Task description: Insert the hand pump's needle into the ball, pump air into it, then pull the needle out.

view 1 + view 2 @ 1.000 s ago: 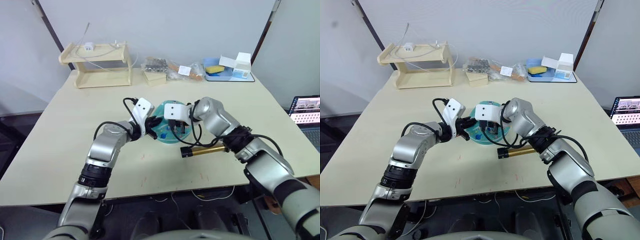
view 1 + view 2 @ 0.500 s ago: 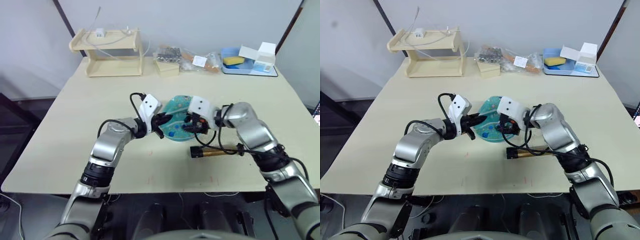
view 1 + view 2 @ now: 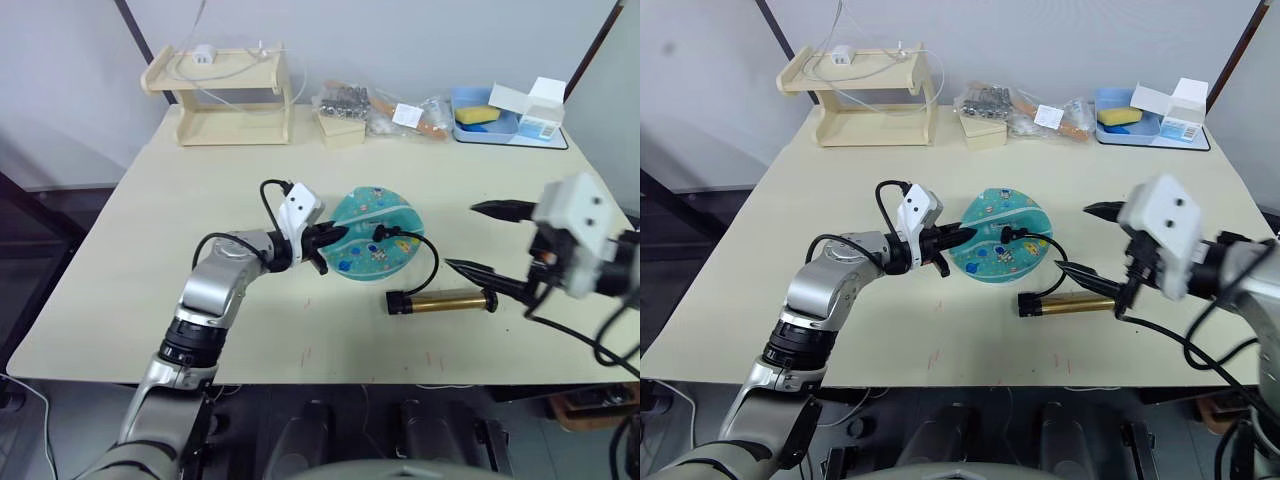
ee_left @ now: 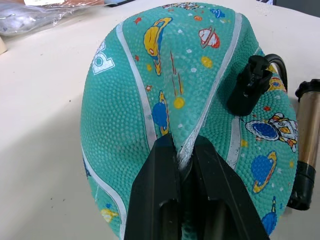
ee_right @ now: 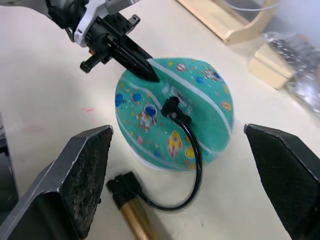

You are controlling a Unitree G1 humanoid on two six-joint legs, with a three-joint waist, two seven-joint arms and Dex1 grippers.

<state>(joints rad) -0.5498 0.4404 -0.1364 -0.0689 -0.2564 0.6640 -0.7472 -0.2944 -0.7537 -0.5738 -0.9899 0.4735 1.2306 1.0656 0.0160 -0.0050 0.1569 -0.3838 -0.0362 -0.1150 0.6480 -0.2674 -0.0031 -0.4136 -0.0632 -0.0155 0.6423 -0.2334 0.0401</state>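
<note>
1. One ball [image 3: 375, 243] lies near the middle of the table [image 3: 120, 280]. It is teal with lighter bands and cartoon prints, and it looks flattened, with a raised fold along the top.
2. One hand pump [image 3: 445, 300] lies flat on the table just beside the ball, on the robot's right of it. Its brass-gold barrel points toward the right gripper.
3. One thin black hose [image 5: 192, 165] curves from the pump's near end up to a small black fitting [image 4: 248, 86] that sits on the ball's surface.
4. The needle cannot be made out beneath that fitting.
5. Two grippers are in sight. The left gripper [image 4: 181, 155] has its two black fingers pressed onto the ball's raised fold, pinching the rubber between them.
6. The right gripper [image 3: 488, 242] hangs well apart from the ball, above the table beyond the pump's far end, with its fingers spread wide and nothing between them.
7. The pump's T-handle end is hard to make out, lying under the right gripper's lower finger.
8. At the table's far edge stand one wooden shelf [image 3: 218, 97], one blue tray [image 3: 500, 128] with a white box [image 3: 530, 100] on it, and a heap of clear bags [image 3: 385, 108] whose contents I cannot tell.
</note>
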